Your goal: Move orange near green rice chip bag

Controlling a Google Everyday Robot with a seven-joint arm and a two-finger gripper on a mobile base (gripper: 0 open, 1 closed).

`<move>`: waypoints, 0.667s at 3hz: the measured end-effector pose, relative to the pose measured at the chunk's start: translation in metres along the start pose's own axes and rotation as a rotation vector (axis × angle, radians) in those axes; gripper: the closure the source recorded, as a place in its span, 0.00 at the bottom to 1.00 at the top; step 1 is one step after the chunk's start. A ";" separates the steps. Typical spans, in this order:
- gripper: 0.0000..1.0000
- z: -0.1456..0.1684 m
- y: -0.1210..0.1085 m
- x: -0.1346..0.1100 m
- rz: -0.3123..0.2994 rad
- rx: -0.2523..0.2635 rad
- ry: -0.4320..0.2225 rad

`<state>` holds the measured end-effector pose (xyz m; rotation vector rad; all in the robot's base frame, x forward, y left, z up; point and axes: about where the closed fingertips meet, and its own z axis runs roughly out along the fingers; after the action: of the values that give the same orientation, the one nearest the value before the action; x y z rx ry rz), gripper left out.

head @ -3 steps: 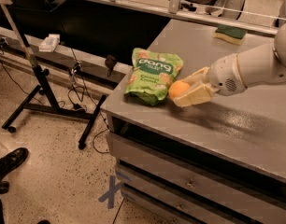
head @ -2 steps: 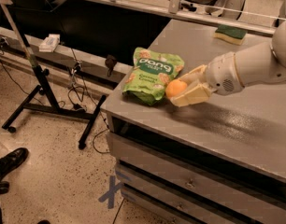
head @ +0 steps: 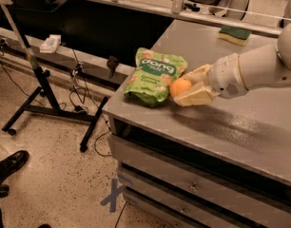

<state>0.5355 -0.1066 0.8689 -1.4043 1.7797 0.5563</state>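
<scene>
Orange (head: 180, 87): small round fruit at the right edge of the bag (head: 155, 75), touching or just short of it; whether it rests on the table (head: 221, 127) cannot be told.
Bag: bright green "dang" pouch lying flat at the table's left front corner, its printed face up.
Gripper (head: 184, 88): directly right of the bag, reaching in from the right.
Fingers (head: 195, 98): two pale fingers are opening around the orange, one on its far side and one on its near side.
Arm (head: 252, 70): white, extending right from the bag across the tabletop.
Sponge (head: 235, 34): green and yellow, well behind and right of the bag, not part of the task.
Handling, orange: judged light, firm and slightly yielding; the smooth round skin may roll once freed, so it should be let go low and gently.
Hold point: across the widest middle, as the fingers sit now; a grip off centre would likely squeeze it out.
Handling, bag: judged light and crinkly, easily pushed if the orange is pressed into it.
Change from earlier frames: orange and gripper have shifted slightly left, closing the small gap to the bag; the grip is opening; bag and sponge have not moved.
Progress: judged nearly done, with the release under way.
</scene>
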 end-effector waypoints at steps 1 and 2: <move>0.00 -0.001 0.002 0.002 -0.006 0.005 0.002; 0.00 -0.002 0.003 0.003 -0.006 0.005 0.004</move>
<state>0.5323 -0.1087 0.8675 -1.4077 1.7784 0.5459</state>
